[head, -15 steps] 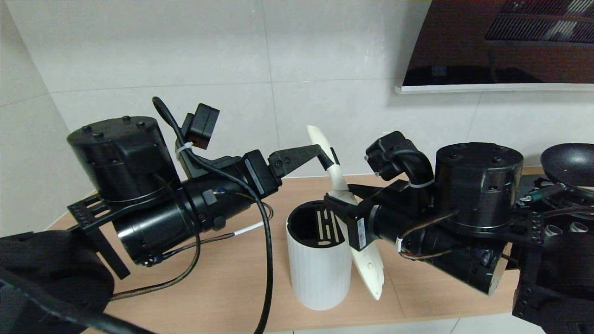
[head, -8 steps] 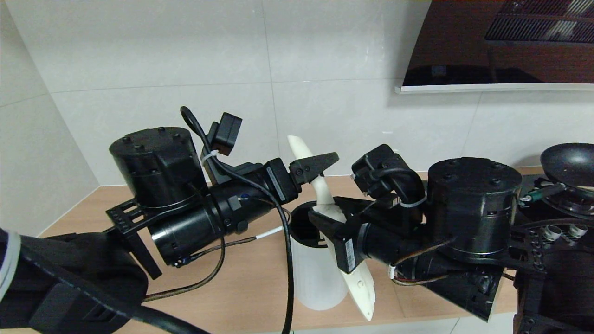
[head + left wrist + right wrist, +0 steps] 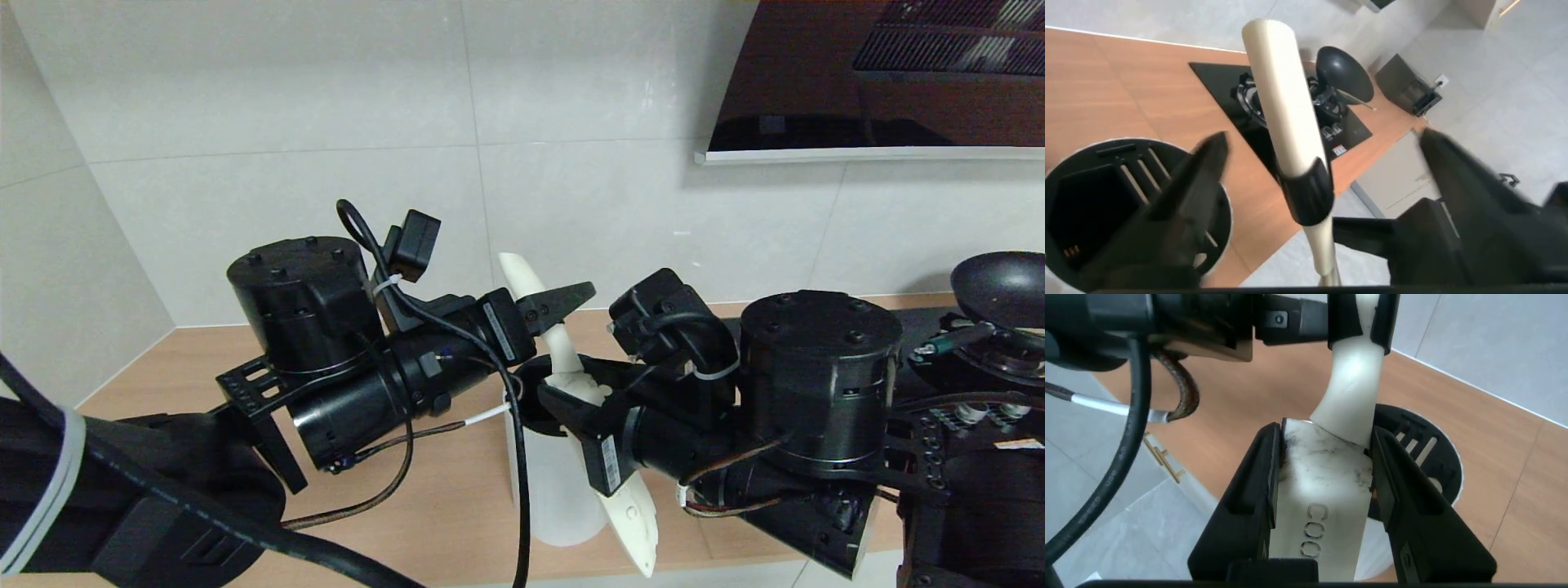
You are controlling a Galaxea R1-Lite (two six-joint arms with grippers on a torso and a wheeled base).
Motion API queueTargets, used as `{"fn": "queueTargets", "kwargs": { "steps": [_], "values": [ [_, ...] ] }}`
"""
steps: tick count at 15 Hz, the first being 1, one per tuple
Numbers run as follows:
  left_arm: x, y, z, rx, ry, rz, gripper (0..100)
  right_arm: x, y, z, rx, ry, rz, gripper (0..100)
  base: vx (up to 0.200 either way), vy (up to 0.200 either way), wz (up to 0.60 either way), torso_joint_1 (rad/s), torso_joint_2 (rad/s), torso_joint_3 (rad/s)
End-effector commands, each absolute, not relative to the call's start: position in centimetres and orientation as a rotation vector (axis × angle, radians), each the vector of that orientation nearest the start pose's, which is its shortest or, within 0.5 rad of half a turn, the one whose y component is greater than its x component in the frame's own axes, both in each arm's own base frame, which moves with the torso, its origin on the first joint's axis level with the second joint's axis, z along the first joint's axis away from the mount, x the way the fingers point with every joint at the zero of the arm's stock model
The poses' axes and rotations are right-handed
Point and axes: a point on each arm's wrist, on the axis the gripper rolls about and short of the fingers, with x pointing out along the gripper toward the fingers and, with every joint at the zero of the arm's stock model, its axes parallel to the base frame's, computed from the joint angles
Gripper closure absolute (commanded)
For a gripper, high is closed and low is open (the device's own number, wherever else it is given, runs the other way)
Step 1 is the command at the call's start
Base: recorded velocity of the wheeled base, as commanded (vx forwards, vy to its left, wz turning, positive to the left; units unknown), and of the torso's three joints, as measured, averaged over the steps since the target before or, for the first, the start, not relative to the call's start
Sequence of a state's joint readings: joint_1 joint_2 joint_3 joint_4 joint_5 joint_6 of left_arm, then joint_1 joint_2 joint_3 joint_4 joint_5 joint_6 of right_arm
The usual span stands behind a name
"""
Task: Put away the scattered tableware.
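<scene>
Above holder, paddle in right gripper

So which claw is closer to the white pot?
Right. The right claw grips the paddle just above the pot; the left claw sits higher, around the handle.

On the head camera, my right gripper and the rice paddle it clamps hide part of the white holder, rim included. The pan is cut off at the frame edge. In the left wrist view, my left gripper has blurred fingers, and the rice paddle's handle runs out of frame.
</scene>
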State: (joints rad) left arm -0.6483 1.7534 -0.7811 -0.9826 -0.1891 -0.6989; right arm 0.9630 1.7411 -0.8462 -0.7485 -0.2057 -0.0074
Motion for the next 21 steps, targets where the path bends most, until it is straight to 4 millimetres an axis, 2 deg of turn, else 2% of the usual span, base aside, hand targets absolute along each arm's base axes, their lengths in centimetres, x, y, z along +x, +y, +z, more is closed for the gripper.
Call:
{"fn": "queueTargets", "kwargs": {
  "steps": [1, 7, 11, 12, 14, 16, 17, 18, 20, 21],
  "values": [
    [25.0, -19.5, 19.5, -0.660, 0.281, -0.807, 100, 18.7, 26.0, 19.0, -0.092, 0.126, 0.757, 100, 0.000, 0.000, 0.00, 0.000, 0.00, 0.000],
    [24.9, -19.4, 19.9, -0.666, 0.257, -0.814, 100, 18.8, 26.1, 19.3, -0.075, 0.097, 0.753, 100, 0.000, 0.000, 0.00, 0.000, 0.00, 0.000],
    [24.5, -19.1, 21.1, -0.678, 0.196, -0.826, 100, 19.0, 26.1, 19.3, -0.071, 0.094, 0.744, 100, 0.000, 0.000, 0.00, 0.000, 0.00, 0.000],
    [24.3, -18.9, 21.4, -0.675, 0.182, -0.829, 100, 19.0, 26.1, 19.3, -0.071, 0.092, 0.736, 0, 0.000, 0.000, 0.00, 0.000, 0.00, 0.000],
    [24.2, -18.8, 22.2, -0.678, 0.148, -0.820, 100, 18.9, 26.0, 19.5, -0.066, 0.085, 0.734, 0, 0.000, 0.000, 0.00, 0.000, 0.00, 0.000],
    [23.5, -17.9, 25.4, -0.672, 0.054, -0.734, 100, 18.4, 25.2, 20.8, -0.030, 0.015, 0.703, 0, 0.000, 0.000, 0.00, 0.000, 0.00, 0.000],
    [23.3, -17.8, 26.0, -0.669, 0.046, -0.713, 100, 18.3, 24.9, 21.1, -0.025, 0.004, 0.701, 0, 0.000, 0.000, 0.00, 0.000, 0.00, 0.000],
    [23.0, -17.4, 27.7, -0.665, 0.020, -0.659, 100, 17.7, 23.8, 22.4, -0.003, -0.030, 0.693, 0, 0.000, 0.000, 0.00, 0.000, 0.00, 0.000],
    [23.0, -17.2, 29.2, -0.580, -0.006, -0.579, 100, 17.8, 21.4, 24.4, 0.002, -0.095, 0.638, 0, 0.000, 0.000, 0.00, 0.000, 0.00, 0.000],
    [23.2, -17.2, 29.5, -0.556, -0.016, -0.562, 100, 18.0, 21.0, 24.7, 0.005, -0.106, 0.624, 0, 0.000, 0.000, 0.00, 0.000, 0.00, 0.000]
  ]
}}
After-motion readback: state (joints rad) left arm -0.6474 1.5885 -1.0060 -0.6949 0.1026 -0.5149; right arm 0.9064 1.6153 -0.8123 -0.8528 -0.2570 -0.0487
